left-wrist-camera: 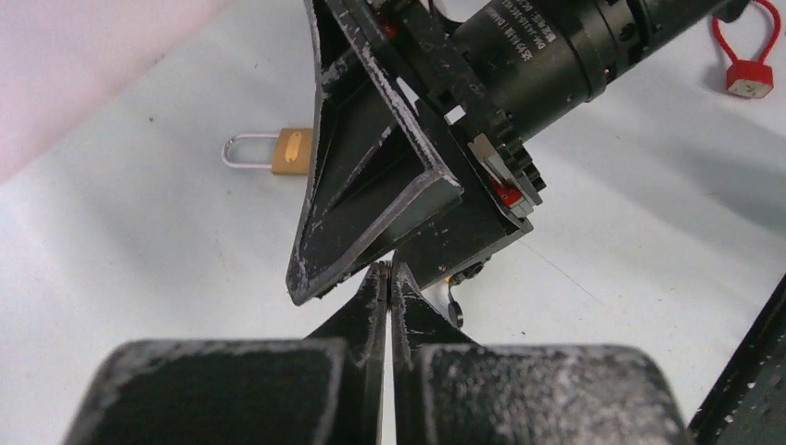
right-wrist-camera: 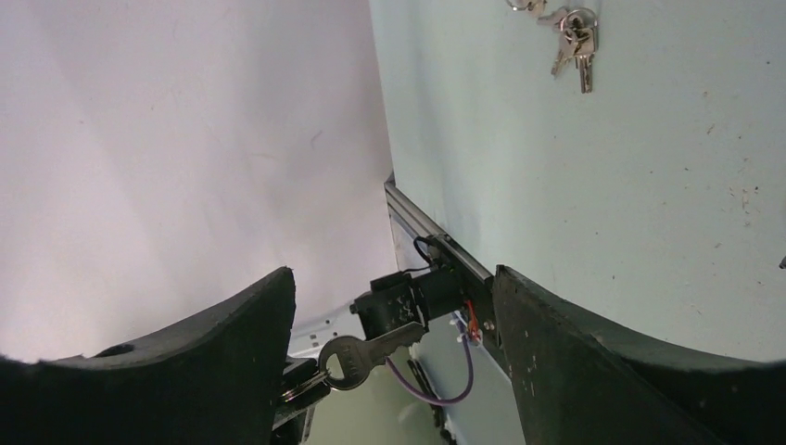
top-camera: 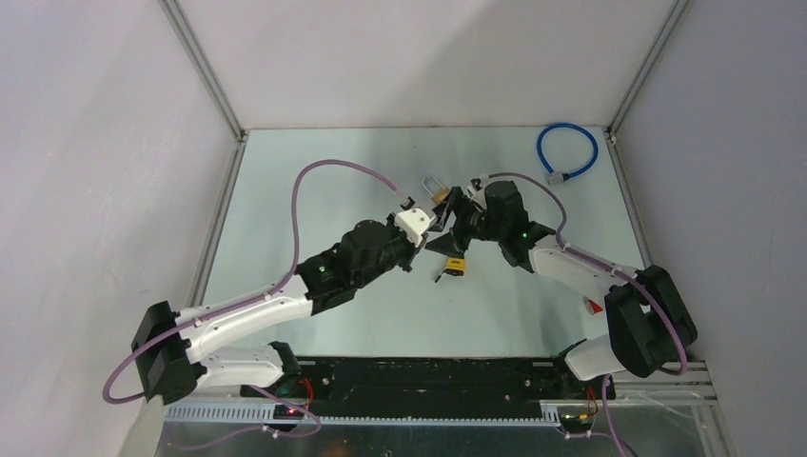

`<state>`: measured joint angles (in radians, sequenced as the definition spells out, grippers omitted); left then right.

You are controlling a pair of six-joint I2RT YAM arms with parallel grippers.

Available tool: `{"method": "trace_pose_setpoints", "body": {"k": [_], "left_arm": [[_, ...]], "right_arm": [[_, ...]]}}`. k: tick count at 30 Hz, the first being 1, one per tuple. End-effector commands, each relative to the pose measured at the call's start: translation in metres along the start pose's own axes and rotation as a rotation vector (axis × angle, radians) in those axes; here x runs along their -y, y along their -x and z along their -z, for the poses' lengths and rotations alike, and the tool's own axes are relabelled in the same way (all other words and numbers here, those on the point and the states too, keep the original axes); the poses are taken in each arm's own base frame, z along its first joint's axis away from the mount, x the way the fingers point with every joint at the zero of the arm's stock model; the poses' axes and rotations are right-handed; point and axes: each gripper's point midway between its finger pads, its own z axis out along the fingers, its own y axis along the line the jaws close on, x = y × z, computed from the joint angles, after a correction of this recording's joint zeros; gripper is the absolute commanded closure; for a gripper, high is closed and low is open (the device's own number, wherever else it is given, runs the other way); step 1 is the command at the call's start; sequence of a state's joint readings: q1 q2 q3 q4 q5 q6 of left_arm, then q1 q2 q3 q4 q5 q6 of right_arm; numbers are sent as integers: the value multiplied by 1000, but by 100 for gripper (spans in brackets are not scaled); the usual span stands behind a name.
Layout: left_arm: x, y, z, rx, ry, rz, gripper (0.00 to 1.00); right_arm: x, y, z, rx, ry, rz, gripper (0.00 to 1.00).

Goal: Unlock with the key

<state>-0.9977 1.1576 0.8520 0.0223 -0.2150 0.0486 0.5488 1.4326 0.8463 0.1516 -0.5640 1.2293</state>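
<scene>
A brass padlock (left-wrist-camera: pixel 293 152) with a silver shackle lies flat on the table; it also shows in the top view (top-camera: pixel 439 192). My left gripper (left-wrist-camera: pixel 387 271) is shut, its tips pinching a thin bit of the key ring, with a key (left-wrist-camera: pixel 454 310) dangling beside them. In the top view the left gripper (top-camera: pixel 430 228) meets my right gripper (top-camera: pixel 455 213) just short of the padlock. My right gripper (right-wrist-camera: pixel 394 278) is open. A silver key (right-wrist-camera: pixel 363 355) hangs from its ring between the right fingers, touching neither.
A second bunch of keys (right-wrist-camera: pixel 572 35) lies on the table. A small yellow-and-black item (top-camera: pixel 456 265) sits below the grippers. A red seal tag (left-wrist-camera: pixel 747 72) lies to the right, a blue cable loop (top-camera: pixel 567 150) at the back right. White walls enclose the table.
</scene>
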Motion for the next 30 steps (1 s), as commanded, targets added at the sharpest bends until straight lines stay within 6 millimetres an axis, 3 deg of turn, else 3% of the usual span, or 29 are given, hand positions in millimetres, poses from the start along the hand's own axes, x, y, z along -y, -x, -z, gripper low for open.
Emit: {"method": "trace_pose_setpoints", "body": {"k": [1,8,19,26,30], "left_arm": [[7,29,6,109,-69,-134,100],[13,27,3,112,-113,-214,100],[23,17,-4,97,-171,-278,100],[23,15,-8,88,-170,-294,100],[23,13,-8,89,-170,-294,100]], "right_arm": [[-7,-7,4,-67,57,80,20],[-25,-18,10,-115,138,154,25],[-28,-27,15,-159,145,128,29],[-29,-30,19,-167,131,101,39],[-28,-29,21,-162,127,100,52]]}}
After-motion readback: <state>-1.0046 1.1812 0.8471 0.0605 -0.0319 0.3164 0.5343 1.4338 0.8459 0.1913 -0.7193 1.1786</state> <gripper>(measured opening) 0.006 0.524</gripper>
